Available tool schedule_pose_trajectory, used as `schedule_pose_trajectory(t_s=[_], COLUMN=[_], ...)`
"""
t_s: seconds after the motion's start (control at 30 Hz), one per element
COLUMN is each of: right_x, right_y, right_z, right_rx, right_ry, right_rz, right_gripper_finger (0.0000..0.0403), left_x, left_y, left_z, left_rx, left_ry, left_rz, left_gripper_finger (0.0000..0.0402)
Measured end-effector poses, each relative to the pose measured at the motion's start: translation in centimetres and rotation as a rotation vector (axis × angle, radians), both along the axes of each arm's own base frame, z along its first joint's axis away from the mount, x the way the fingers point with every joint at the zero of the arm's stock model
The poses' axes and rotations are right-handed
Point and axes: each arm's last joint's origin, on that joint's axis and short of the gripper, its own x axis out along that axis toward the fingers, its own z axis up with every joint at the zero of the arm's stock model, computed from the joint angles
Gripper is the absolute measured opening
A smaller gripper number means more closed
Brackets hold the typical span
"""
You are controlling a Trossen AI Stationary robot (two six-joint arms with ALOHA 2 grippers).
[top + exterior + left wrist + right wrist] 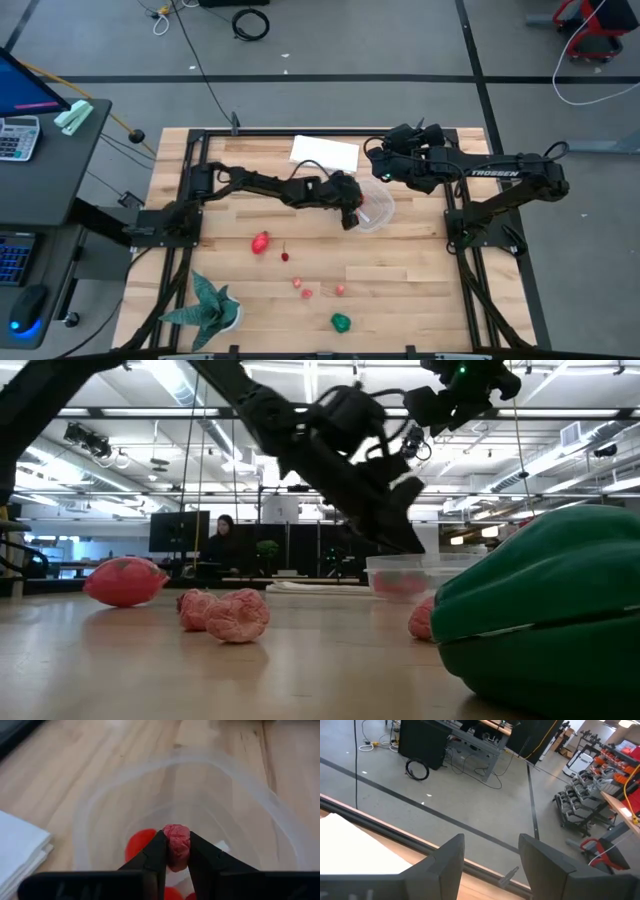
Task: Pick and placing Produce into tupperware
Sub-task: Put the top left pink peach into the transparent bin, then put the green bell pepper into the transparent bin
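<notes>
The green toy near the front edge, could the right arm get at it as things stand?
Probably yes. The green toy lies alone on bare wood, and the right gripper, open and empty, waits at the table's far side while the left gripper is over the tub.

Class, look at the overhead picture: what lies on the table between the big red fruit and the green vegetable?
In the high view, between the big red fruit and the green vegetable lie small pink pieces, on bare wood.

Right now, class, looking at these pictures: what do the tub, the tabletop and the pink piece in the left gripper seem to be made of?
Tub: clear plastic, probably; the wood grain shows through its glossy walls.
Tabletop: pale wood in jointed planks, smooth-finished.
Pink piece, clamped in the left gripper: matte and bumpy, perhaps soft rubber or foam; the look leaves that open.
</notes>
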Motion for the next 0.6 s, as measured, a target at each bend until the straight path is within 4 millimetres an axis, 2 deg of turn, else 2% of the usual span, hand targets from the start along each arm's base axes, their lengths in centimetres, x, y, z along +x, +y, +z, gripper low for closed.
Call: schedule_pose_trajectory(t_s=[0.17,0.37,0.47,0.6], right_x=[0.0,0.0,0.0,0.1], right_y=[0.0,0.0,0.0,0.1], right_z=[0.0,0.0,0.0,0.0], right_rx=[0.000,-0.001,0.000,0.019], right_ry=[0.001,-0.002,-0.003,-0.005], right_rz=[0.001,0.001,0.001,0.014], right_gripper_finger=[0.0197,0.0197,0.0197,0.0197], left_x=[0.6,0.9,0.9,1.0], left_y=[-0.5,-1.0,-1.3,-2.0], left_z=[1.0,2.3,3.2,5.6], left_rx=[0.042,0.023,0.010,-0.035], left_ry=[0.114,0.149,0.215,0.288], left_rz=[-0.056,-0.058,-0.059,-0.041], left_gripper_finger=[0.0108,0.0167,0.0179,0.0179])
